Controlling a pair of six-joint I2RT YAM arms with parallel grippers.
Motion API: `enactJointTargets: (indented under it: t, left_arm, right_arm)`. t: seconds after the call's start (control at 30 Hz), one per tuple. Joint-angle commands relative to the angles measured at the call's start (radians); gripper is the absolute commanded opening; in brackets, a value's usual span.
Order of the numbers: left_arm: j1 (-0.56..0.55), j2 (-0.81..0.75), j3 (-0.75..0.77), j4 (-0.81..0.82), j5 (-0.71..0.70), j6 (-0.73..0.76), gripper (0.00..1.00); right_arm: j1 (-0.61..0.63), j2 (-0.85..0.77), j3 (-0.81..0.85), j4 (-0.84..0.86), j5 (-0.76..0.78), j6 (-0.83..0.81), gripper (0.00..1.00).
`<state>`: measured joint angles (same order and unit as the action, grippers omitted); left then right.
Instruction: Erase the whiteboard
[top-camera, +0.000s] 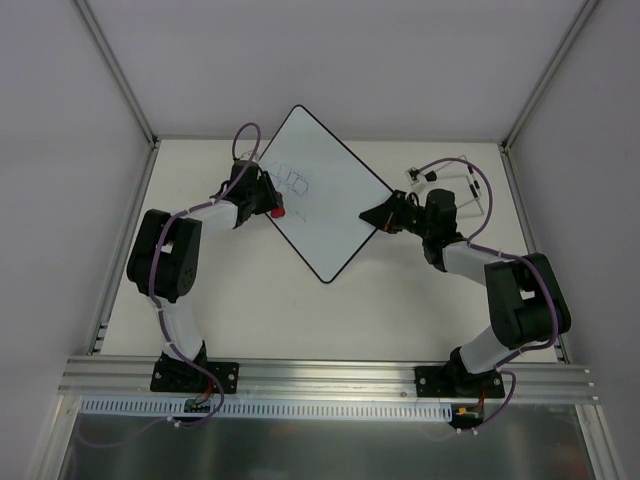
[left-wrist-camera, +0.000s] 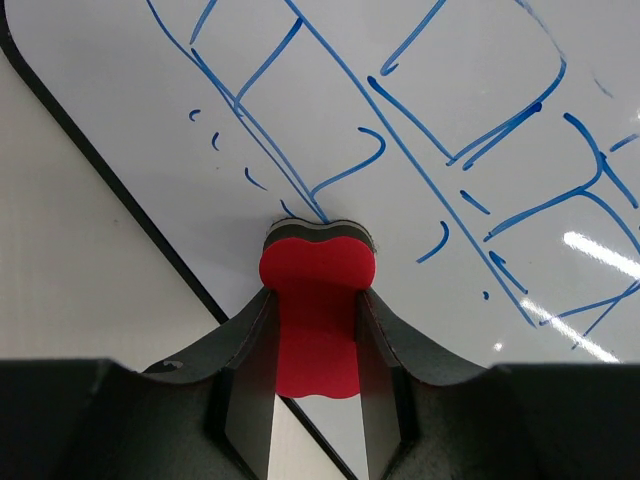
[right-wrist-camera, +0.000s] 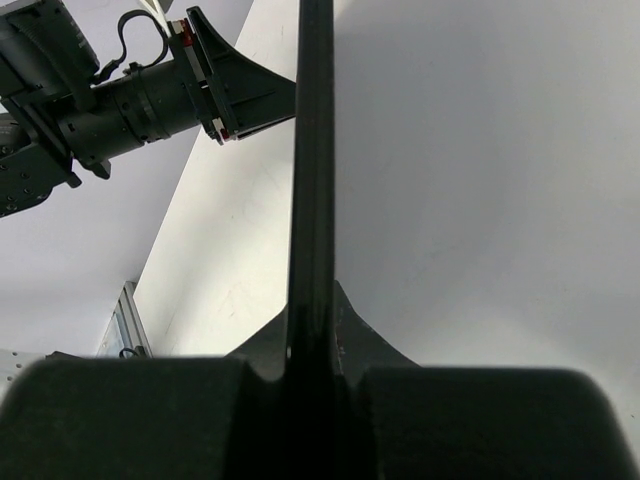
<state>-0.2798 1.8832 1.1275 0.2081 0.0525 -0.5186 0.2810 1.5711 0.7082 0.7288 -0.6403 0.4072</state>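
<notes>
Left gripper: in the overhead view, your left gripper (top-camera: 268, 203) sat left of centre, over the left edge of the board. Its fingers were pinched on a red eraser (left-wrist-camera: 317, 330).
Eraser: its dark felt end was pressed onto the white surface, just inside the rim and touching the lowest blue strokes in the wrist view.
Pen marks: blue boxes and long diagonal lines (left-wrist-camera: 450, 150) filled the upper and right part of the wrist view. From overhead they showed as a small cluster (top-camera: 298, 185) just right of the eraser.
Whiteboard: the whiteboard (top-camera: 330, 225) was held tilted up off the table (top-camera: 250, 310) in the upper centre of the overhead frame, between your two arms.
Right gripper: your right gripper (top-camera: 384, 215) was at the board's right-hand corner. Its fingers were closed on the thin black rim (right-wrist-camera: 312, 150), which ran straight up between them.
Done: very little, as I judged it. A few short broken dashes beside the eraser may have been part-wiped strokes.
Left: nearly the whole drawing was unwiped, so you had most of the erasing ahead of you.
Heading: the board sat turned like a diamond, with its corners pointing to the top, right, bottom and left of the frame.
Long axis: it looked close to square. I judged the longer sides to run from upper left to lower right.
</notes>
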Motion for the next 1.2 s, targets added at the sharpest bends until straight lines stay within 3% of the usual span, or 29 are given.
enactJointTargets:
  t: [0.0, 0.4, 0.67, 1.17]
  left_arm:
    - [-0.002, 0.059, 0.046, -0.041, 0.009, -0.009, 0.00]
    - [-0.194, 0.065, 0.086, 0.054, 0.041, -0.119, 0.00]
    - [-0.291, 0.030, -0.027, 0.140, 0.034, -0.261, 0.00]
    - [-0.104, 0.059, -0.115, 0.102, 0.006, -0.296, 0.00]
  right_arm:
    - [0.050, -0.060, 0.031, 0.147, -0.249, 0.008, 0.00]
    - [0.052, -0.040, 0.043, 0.152, -0.268, 0.016, 0.00]
    - [0.052, -0.039, 0.043, 0.159, -0.271, 0.019, 0.00]
    - [0.050, -0.052, 0.019, 0.164, -0.272, 0.018, 0.00]
